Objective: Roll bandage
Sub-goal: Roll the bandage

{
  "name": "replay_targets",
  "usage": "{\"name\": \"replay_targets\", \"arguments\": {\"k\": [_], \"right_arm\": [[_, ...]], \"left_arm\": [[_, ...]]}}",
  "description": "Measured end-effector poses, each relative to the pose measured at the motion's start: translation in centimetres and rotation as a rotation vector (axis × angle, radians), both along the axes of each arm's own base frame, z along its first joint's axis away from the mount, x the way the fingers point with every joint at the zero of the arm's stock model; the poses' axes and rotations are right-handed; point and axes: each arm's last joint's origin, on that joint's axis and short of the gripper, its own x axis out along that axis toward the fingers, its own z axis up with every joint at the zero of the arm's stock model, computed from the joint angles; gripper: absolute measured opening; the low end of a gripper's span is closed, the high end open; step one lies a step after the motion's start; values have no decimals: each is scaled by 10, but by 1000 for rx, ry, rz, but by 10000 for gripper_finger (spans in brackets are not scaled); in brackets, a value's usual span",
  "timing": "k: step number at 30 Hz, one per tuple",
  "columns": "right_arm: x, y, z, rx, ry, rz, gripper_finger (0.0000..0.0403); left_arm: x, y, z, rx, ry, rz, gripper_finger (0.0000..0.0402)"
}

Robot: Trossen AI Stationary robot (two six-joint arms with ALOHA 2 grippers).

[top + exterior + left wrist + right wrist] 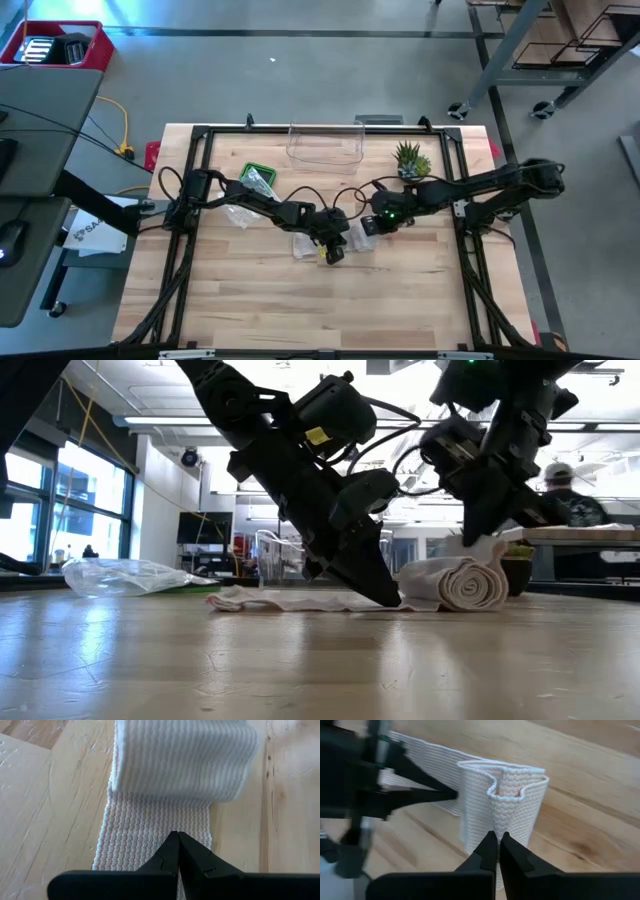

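Mid-table, the left gripper (388, 598) has its fingers squeezed together, tips pressing the flat bandage strip (290, 600) onto the wood. Right beside it, the right gripper (480, 532) pinches the rolled-up end (462, 582). Crumpled plastic bag (125, 576) sits toward the far-left edge.
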Motion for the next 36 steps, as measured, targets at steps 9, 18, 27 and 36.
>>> {"name": "replay_targets", "arguments": {"k": [9,18,27,36], "right_arm": [[11,2,6,3,-128,-6,15],[15,3,8,-2,-176,9,117],[18,4,8,-47,-214,35,160],[-5,-3,16,-71,-92,52,160]], "left_arm": [[-4,0,4,20,24,-19,0],[-9,2,12,28,61,-19,0],[-25,6,31,142,155,-60,0],[-34,8,59,169,131,-80,0]]}}
